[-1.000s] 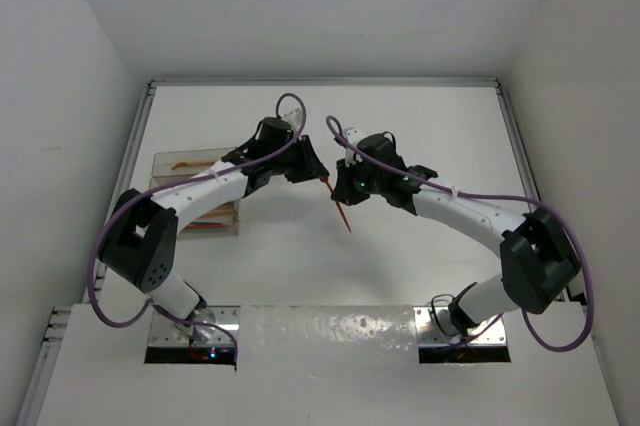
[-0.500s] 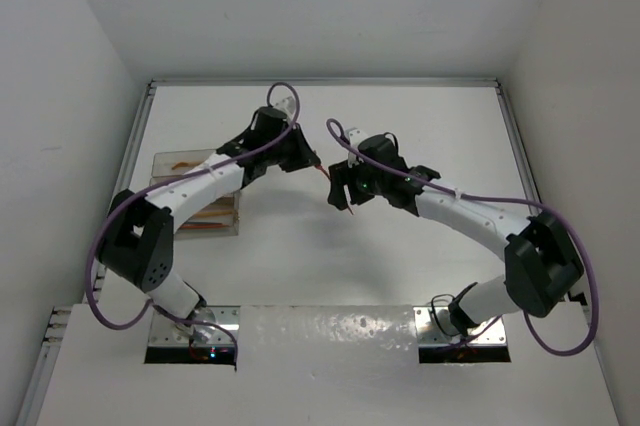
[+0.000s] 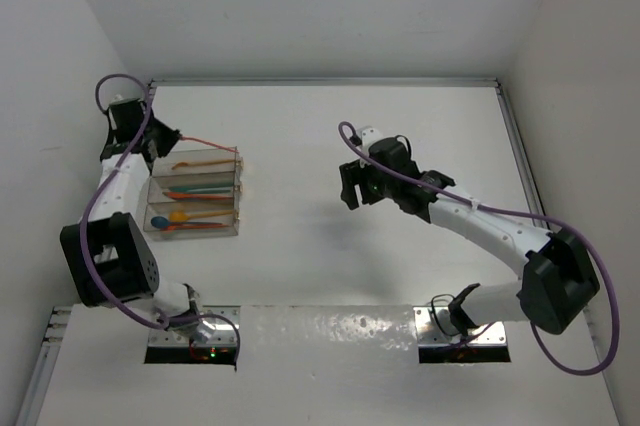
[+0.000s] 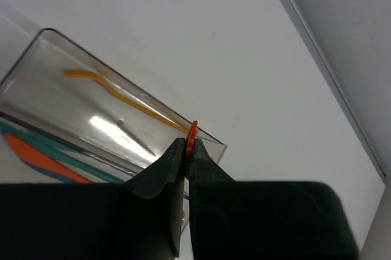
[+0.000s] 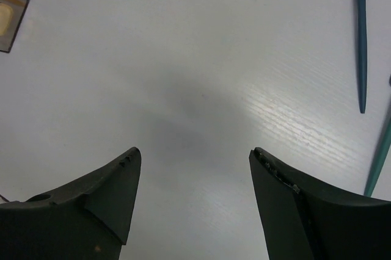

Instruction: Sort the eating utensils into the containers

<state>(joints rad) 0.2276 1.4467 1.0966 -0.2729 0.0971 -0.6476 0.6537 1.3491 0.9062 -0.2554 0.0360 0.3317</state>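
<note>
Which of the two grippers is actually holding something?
The left gripper: its jaws are shut on a thin orange utensil beside the clear bins. The right gripper hangs wide open and empty.

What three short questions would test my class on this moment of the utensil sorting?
1. True or false: the right gripper is holding something.
2. What colour is the utensil pinched in the left gripper? A blue, B orange, C teal.
3. Fill in: in the right wrist view, the fork lying on the table is coloured ____.
Key: 1 false, its jaws are wide apart and empty; 2 B; 3 teal.
</note>
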